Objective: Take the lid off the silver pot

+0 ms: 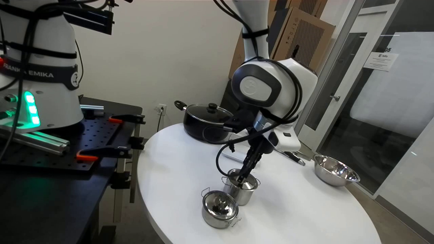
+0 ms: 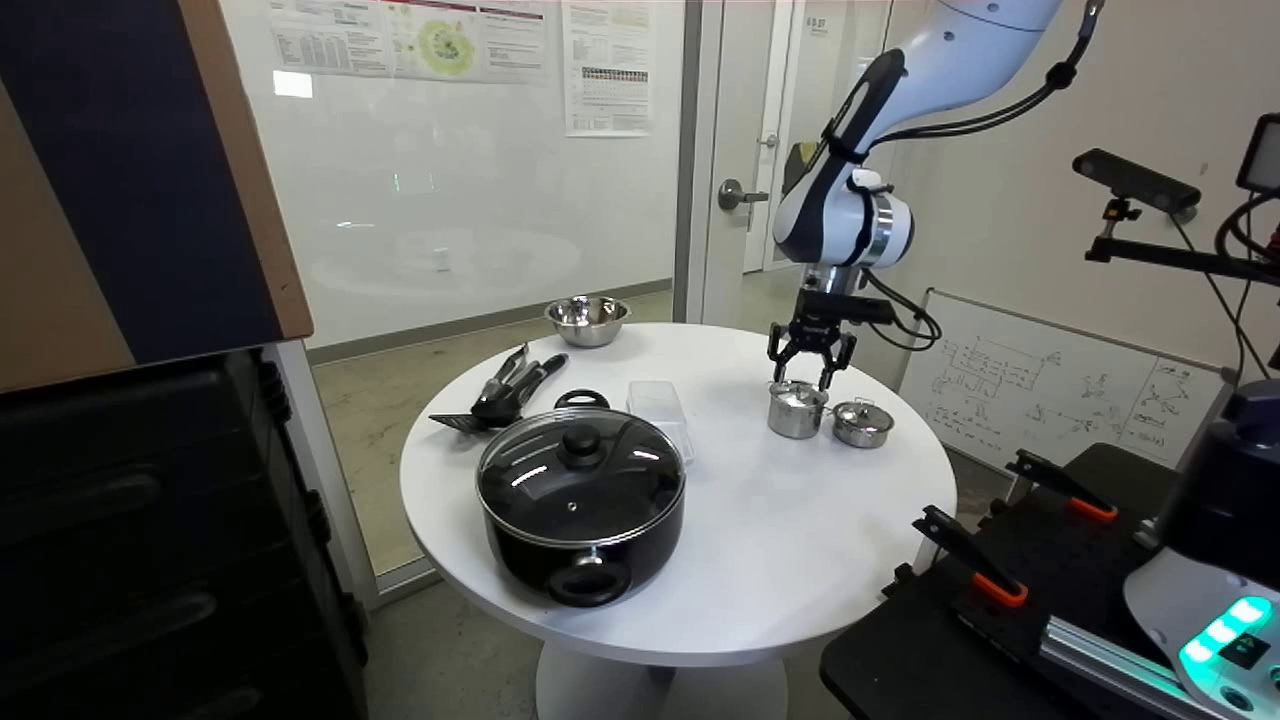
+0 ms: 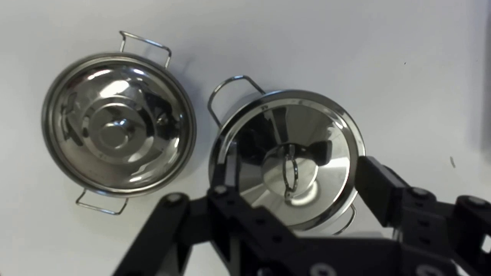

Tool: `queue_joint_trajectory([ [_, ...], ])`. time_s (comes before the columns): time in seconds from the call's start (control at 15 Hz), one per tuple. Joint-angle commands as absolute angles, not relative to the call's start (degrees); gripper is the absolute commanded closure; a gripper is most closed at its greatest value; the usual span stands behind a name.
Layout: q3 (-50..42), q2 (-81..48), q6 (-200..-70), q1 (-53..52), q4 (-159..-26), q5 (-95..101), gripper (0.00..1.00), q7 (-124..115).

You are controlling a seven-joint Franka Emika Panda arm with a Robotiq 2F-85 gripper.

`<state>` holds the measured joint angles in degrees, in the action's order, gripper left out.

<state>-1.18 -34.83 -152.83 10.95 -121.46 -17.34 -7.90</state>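
Nearest the camera in an exterior view we have a large cardboard box (image 2: 140,180), brown with a dark panel, filling the upper left corner. Beyond it we log the round white worktop (image 2: 790,540), carrying the cookware. The white arm (image 2: 940,75) hangs over it from above, black cables (image 1: 298,91) strapped along its length.

Next in bulk: a black pot (image 2: 650,540) under a glass cover (image 2: 550,480), standing near the worktop's edge. A steel bowl (image 1: 330,178) sits near another stretch of that edge, mouth up. In both exterior views we find the gripper (image 2: 802,382) pointing down, its jaws parted wide.

The wider silver pot (image 1: 213,220) is lower and rounder, its domed cover (image 3: 115,163) on, a round knob (image 3: 114,136) at the middle of the dome. Just beside it the silver pot (image 1: 241,197) stands upright, taller and straight-sided, wire side handles (image 3: 238,77) out, directly beneath the gripper.

Its lid (image 3: 307,170), round and shiny, sits on top, flat, the pot unopened as we record it. In the wrist view one finger (image 3: 219,178) overlaps the lid near its rim and the second shows at the opposite edge; whether either one touches the metal, we cannot tell. Smallest on our list: a thin wire loop (image 3: 295,172) at the lid's centre, in view between the parted jaws.
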Motion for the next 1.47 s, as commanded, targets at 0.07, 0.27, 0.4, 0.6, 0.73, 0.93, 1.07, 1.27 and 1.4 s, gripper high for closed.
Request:
queue_joint_trajectory([
  [0.07,-0.88,-35.41,-154.14,11.01,-120.79,-19.19,0.61,-8.41],
  [0.27,-0.92,-35.43,-154.30,10.96,-120.75,-19.29,0.84,-8.35],
  [0.4,-0.96,-35.50,-154.39,10.92,-120.78,-19.27,0.99,-8.38],
  [0.6,-0.84,-35.46,-154.50,11.03,-120.93,-19.40,1.00,-8.23],
  [0.73,-0.85,-35.34,-154.59,11.13,-121.02,-19.39,1.00,-8.04],
  [0.93,-0.42,-33.82,-154.09,11.52,-122.02,-19.63,1.00,-7.37],
  [1.07,0.20,-30.66,-153.93,12.03,-124.10,-20.01,1.00,-6.24],
  [1.27,1.75,-25.67,-155.23,12.87,-127.48,-21.27,1.00,-3.43],
  [1.4,2.44,-22.20,-154.95,12.57,-130.12,-20.97,1.00,-0.98],
])
